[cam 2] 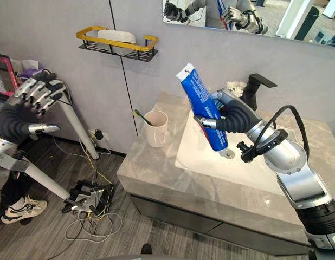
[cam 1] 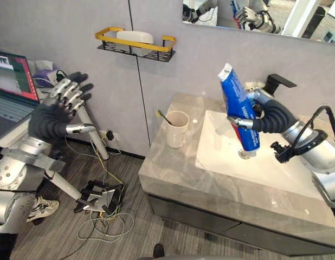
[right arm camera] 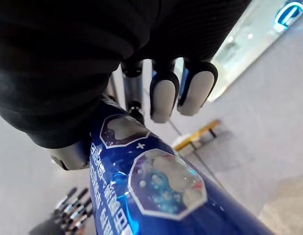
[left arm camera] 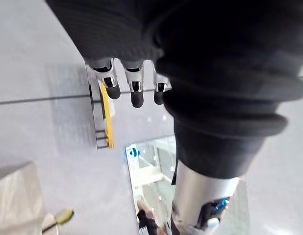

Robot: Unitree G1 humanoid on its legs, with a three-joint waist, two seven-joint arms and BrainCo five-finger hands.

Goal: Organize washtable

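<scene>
My right hand is shut on a large blue toothpaste tube, held nearly upright above the white sink basin. The tube lies close along the palm in the right wrist view, with two fingertips showing beside it. A white mug with a green-tipped toothbrush in it stands on the grey marble counter, left of the basin. My left hand is raised off to the left, well away from the counter, fingers straight and spread.
A yellow-and-black wall shelf holds a white soap dish. A black faucet stands behind the basin, with a mirror above. A laptop sits far left. Cables and a tripod base lie on the floor.
</scene>
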